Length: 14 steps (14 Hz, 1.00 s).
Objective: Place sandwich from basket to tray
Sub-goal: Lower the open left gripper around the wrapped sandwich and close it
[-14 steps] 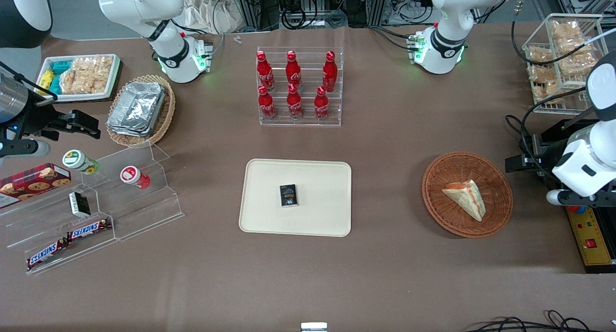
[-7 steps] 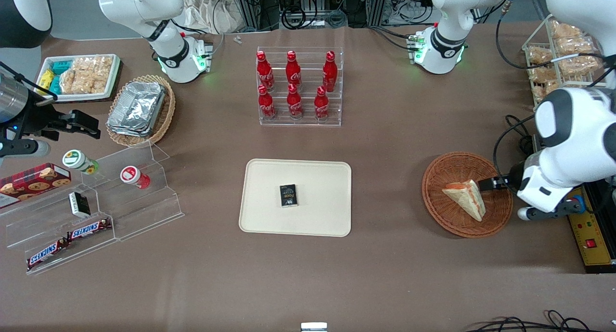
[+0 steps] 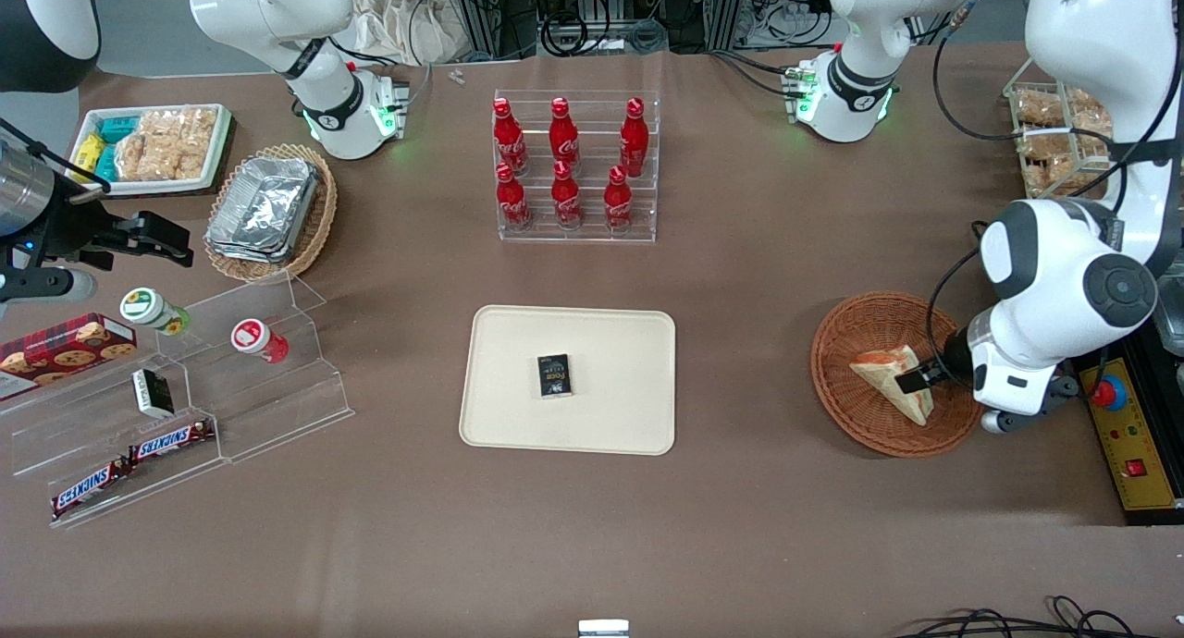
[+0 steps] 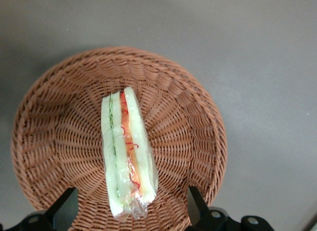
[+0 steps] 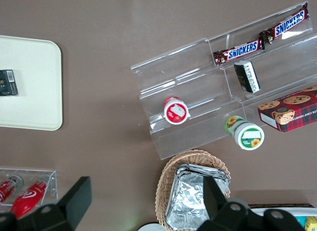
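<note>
In the front view, at about four o'clock from the table's middle, the sandwich (image 3: 890, 380) lies in the round basket (image 3: 868, 316), and the left arm's gripper (image 3: 916, 379) hangs well above the wedge's red-orange edge, on the side toward the working arm's end. A brown cloth (image 3: 740, 268) covers the table, with cables and frames along its edge farthest from the camera. The cream tray (image 3: 615, 342) sits mid-table, well apart from the basket at the tray's three o'clock, carrying a small dark box (image 3: 554, 375). At the tray's twelve o'clock stands a clear rack of red bottles (image 3: 564, 168). Bare cloth lies between basket and tray.

In the left wrist view, the sandwich (image 4: 128, 152) lies on the basket's (image 4: 183, 107) weave, filling edge up, between the two black fingertips (image 4: 197, 201). The fingers stand spread wide, one at each side of the wedge's end, touching nothing.

In the right wrist view, the tray (image 5: 34, 82) corner and the dark box (image 5: 8, 83) show on the brown cloth (image 5: 109, 42).
</note>
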Motion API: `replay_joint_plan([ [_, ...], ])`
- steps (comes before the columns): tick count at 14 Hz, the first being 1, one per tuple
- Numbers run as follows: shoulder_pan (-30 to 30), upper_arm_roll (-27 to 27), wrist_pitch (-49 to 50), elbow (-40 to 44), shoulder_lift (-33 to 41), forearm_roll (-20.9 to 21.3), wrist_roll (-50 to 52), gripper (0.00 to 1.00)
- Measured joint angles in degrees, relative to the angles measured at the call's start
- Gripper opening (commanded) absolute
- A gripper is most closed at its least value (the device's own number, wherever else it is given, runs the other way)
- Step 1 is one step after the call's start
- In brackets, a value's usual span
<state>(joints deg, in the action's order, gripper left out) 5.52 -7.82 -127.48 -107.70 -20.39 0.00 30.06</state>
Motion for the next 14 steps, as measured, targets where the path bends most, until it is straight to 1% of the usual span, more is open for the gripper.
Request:
replay_joint_plan([
  [4,0.01,0.01,-4.37,-0.99,-3.31,-0.02,1.31,0.98],
  [7,0.01,0.04,-9.46,-4.51,-3.55,-0.03,2.02,0.92],
  [8,0.02,0.05,-10.51,-5.50,-3.55,-0.03,2.07,0.86],
  [9,0.02,0.06,-11.03,-6.11,-3.55,-0.03,2.10,0.77],
  [11,0.03,0.07,-11.16,-6.41,-3.54,-0.03,2.15,0.45],
  [12,0.03,0.08,-11.16,-6.41,-3.53,-0.03,2.16,0.30],
  [13,0.03,0.09,-11.16,-6.41,-3.49,-0.03,2.16,0.20],
  [14,0.03,0.09,-11.13,-6.41,-3.41,-0.03,2.16,0.11],
])
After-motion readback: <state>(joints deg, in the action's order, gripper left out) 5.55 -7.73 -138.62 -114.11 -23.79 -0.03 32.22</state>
